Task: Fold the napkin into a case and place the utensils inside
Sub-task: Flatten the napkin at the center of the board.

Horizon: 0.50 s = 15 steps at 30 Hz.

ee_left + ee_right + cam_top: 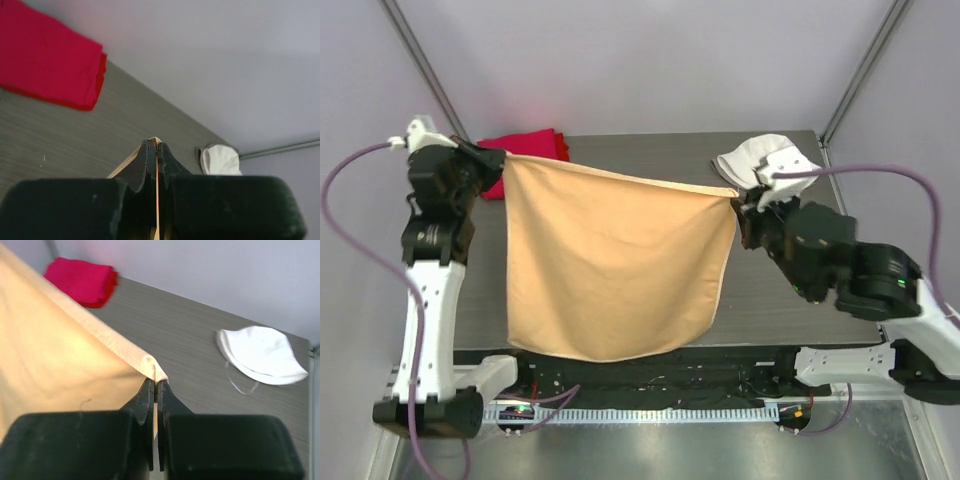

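The peach-tan satin napkin (615,265) hangs spread out above the table, held by its two upper corners. My left gripper (500,158) is shut on its left corner; in the left wrist view (157,145) a thin edge of cloth (158,190) shows between the closed fingers. My right gripper (740,203) is shut on the right corner; in the right wrist view (155,384) the hemmed corner (150,365) sticks out above the fingertips. The napkin's lower edge hangs near the table's front edge. No utensil and no folded case are in view.
A thick red cloth (525,150) lies at the back left, partly behind the napkin; it also shows in the left wrist view (45,60) and the right wrist view (82,277). A white bucket hat (760,160) lies at the back right (262,355) (220,160).
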Available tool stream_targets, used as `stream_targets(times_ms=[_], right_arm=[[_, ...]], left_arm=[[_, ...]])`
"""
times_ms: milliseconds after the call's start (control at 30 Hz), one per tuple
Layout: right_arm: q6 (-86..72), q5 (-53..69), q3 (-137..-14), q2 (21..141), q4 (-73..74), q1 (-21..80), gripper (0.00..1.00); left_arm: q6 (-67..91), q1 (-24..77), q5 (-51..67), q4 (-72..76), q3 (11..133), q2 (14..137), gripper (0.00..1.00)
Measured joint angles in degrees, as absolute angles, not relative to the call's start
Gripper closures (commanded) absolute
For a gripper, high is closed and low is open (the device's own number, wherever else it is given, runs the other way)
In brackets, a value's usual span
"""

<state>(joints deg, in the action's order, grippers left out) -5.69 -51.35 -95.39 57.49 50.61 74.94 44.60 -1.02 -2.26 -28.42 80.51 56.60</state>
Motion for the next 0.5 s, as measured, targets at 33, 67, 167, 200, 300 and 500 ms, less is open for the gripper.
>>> stream_targets(times_ms=[33,67,167,200,300,500], right_arm=[[-5.39,-49.50,-94.54,58.70,50.09,70.91,0.99],[-4.91,-45.82,-93.06,59.72,49.28,64.05,0.99],[-4.60,-40.10,-84.82,62.87,44.12,46.37,0.99],[-4.54,-39.99,-82.54,64.34,43.97,43.83,0.99],[-4.84,-36.95,-77.87,69.71,43.22,37.71,0.99],[-7.62,-30.57,-75.00,78.00,37.54,20.53,0.99]], left_arm=[[44.95,-1.02,-1.41,-27.53,79.33,59.53,1.00],[45.30,-0.99,-0.36,-26.17,77.93,62.63,1.00],[46.48,0.51,1.89,-22.20,73.80,69.38,0.99],[46.59,1.23,2.26,-21.54,73.41,71.09,0.99],[46.61,4.21,3.01,-17.17,73.82,77.65,1.00],[46.44,9.04,4.60,-6.35,79.79,96.01,1.00]])
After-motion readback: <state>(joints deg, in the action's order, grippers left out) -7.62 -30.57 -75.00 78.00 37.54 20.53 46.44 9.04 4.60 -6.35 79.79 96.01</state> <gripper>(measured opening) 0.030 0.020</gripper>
